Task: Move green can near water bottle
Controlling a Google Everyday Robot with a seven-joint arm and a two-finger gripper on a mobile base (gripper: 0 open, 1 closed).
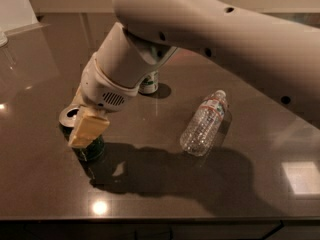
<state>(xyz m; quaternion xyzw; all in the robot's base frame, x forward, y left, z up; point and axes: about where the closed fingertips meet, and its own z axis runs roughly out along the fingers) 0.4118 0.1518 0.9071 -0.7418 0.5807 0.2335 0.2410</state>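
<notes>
The green can is standing upright at the left of the dark countertop, silver top showing. It is well apart from the water bottle, which is lying on its side to the right with its white cap pointing away. The gripper is sitting right at the can's front, its cream tip covering much of the body. Whether it is actually clamping the can cannot be told. Behind the big white arm, a white can with green lettering is peeking out, upright.
</notes>
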